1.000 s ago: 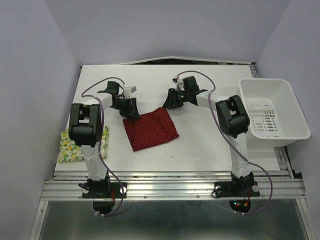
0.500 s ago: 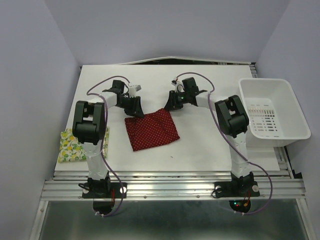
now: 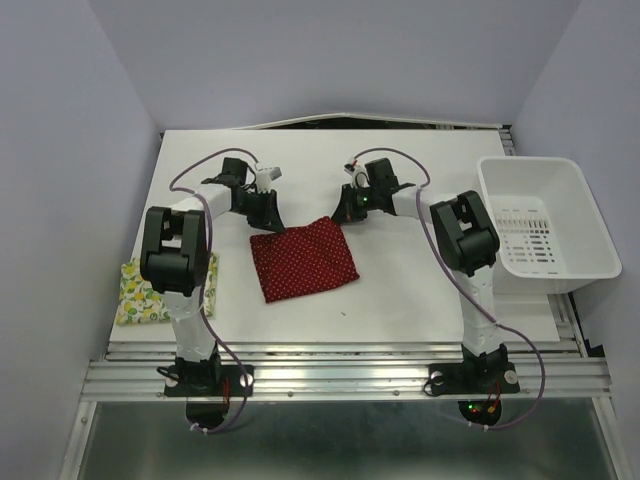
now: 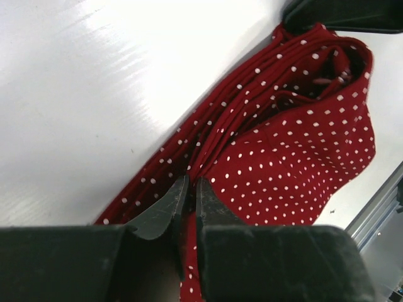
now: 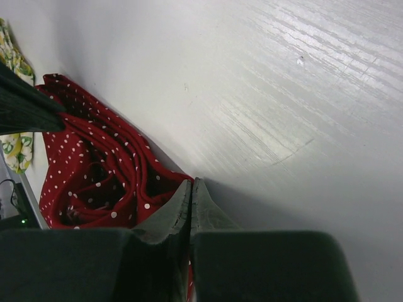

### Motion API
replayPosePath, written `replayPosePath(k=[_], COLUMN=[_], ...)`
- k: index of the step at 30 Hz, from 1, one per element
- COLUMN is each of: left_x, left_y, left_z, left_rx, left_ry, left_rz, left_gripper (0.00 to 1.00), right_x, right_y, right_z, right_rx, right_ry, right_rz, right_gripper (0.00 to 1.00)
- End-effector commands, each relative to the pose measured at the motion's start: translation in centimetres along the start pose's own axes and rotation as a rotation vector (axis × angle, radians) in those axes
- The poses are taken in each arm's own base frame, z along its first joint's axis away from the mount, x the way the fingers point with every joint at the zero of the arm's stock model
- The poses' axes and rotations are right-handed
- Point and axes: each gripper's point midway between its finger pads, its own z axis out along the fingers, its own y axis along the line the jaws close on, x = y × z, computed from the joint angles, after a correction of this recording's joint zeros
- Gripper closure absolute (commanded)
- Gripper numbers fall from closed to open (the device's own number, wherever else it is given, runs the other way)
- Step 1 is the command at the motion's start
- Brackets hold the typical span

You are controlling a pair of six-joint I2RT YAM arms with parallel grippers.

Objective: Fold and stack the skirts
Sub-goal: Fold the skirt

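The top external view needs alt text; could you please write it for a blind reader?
The left gripper and right gripper pinch the far corners of a dark red polka-dot skirt lying on a white table. A folded lemon-print skirt lies at the left edge, a white plastic bin at the right.

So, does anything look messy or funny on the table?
Nothing spilled or broken. The red dotted skirt lies crooked, its far edge bunched where the left end effector and right end effector pinch it. The lemon skirt sits right at the left edge of the table.
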Motion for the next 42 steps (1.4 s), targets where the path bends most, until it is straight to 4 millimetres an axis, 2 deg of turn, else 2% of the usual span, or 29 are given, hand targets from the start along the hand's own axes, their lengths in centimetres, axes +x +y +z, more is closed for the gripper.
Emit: replayPosePath(k=[1,7,13,16,22,28,35,42], left_x=[-0.8,0.4,1.1,1.2,0.4,-0.5,-1.3,-1.7], left_y=[-2.2,-1.9,-0.6,0.0,0.2,0.1,-0.2,-0.9], left_z=[-2.9,-3.0,-3.0,-2.9,-2.7,-2.1,-1.6,-0.1], left_rx=[-0.001,-0.018,-0.059,-0.072,-0.069,-0.046,-0.017,0.017], left_ry=[-0.041,-0.016,-0.001,-0.001,-0.018,-0.034,-0.047,-0.047], left_rz=[0.084,0.08,0.056,0.046,0.047,0.037,0.039,0.03], left_gripper=[0.98,1.0,1.0,0.96,0.87,0.85,0.7,0.67], right_x=[0.7,0.6,0.3,0.5,0.7,0.8,0.8,0.9], right_y=[-0.9,-1.0,-1.2,-1.1,-0.7,-0.2,0.1,0.1], right_z=[-0.4,-0.7,-1.2,-1.1,-1.1,-1.1,-1.0,-0.8], right_rx=[0.076,0.092,0.119,0.115,0.091,0.061,0.042,0.034], right_ry=[-0.002,-0.01,-0.026,-0.02,-0.011,-0.002,0.003,0.009], right_rz=[-0.021,-0.026,-0.045,-0.042,-0.04,-0.036,-0.032,-0.026], right_gripper=[0.99,0.99,0.99,0.99,0.99,0.99,0.99,0.99])
